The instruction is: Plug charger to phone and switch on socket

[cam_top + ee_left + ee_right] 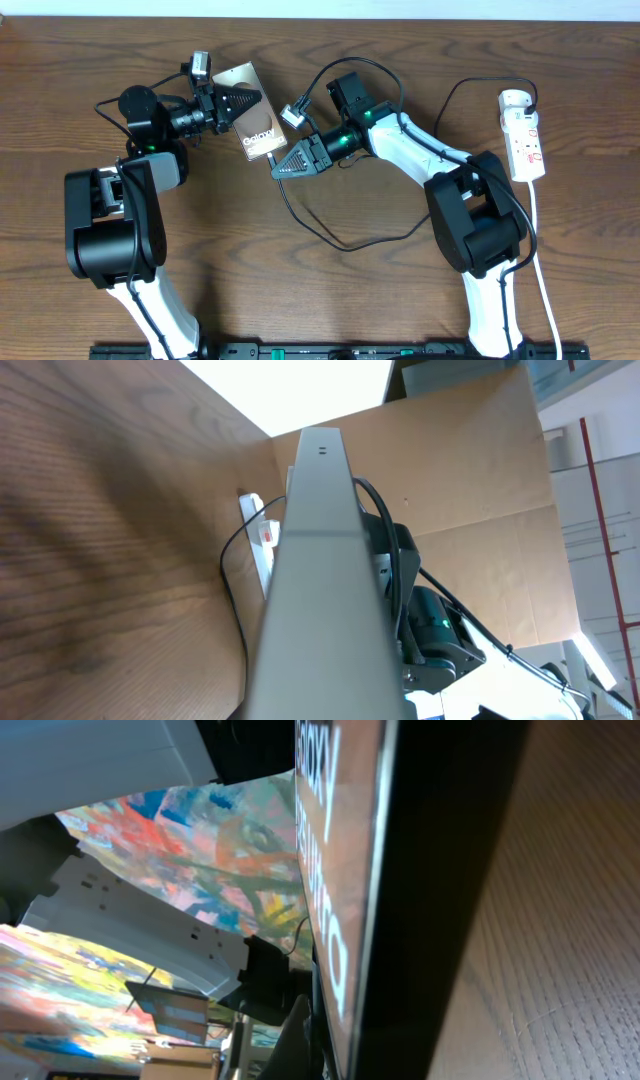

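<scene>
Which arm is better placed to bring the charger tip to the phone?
Right. The left claw is clamped on the phone, while the charger's connector is held in the right claw.

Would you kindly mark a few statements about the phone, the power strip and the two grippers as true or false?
1. The flat dark bronze-brown phone shows its white lettering to the overhead camera. True.
2. The narrow white power strip lies on the robot's left side. False: it lies on the right side.
3. The right gripper rests on the power strip. False: it is at the phone's lower corner.
4. The left gripper is at the phone's top end in the overhead view. True.
</scene>
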Controlling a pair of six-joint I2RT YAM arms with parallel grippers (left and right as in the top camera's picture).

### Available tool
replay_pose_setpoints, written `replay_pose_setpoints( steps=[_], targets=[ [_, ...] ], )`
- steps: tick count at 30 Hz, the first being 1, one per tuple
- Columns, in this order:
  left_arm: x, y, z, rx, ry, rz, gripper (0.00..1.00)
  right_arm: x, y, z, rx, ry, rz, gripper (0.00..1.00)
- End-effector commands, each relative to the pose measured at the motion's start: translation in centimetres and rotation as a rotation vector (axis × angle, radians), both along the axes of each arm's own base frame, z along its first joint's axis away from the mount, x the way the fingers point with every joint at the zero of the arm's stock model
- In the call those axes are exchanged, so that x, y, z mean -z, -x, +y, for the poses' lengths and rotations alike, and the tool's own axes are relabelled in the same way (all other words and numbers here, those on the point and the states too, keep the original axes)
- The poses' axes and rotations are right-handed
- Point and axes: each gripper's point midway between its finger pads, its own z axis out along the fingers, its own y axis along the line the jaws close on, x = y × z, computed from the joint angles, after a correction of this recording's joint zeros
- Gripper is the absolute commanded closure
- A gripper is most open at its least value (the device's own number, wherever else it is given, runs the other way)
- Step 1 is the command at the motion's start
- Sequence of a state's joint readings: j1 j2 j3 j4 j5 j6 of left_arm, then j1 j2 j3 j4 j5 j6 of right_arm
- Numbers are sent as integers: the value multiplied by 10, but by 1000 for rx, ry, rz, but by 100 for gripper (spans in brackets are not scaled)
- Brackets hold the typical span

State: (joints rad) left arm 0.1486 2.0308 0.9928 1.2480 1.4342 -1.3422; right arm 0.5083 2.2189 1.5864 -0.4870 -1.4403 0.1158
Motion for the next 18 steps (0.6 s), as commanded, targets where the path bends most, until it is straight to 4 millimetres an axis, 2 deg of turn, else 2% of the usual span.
replay_pose_setpoints(
  steps=[1,18],
  targets=[
    [-10,9,-8,66,-12,-36,93,-1,4,3,-16,-8,31,99],
    [-9,21,-10,136,-28,-55,93,-3,4,4,-19,-12,45,99]
  ],
)
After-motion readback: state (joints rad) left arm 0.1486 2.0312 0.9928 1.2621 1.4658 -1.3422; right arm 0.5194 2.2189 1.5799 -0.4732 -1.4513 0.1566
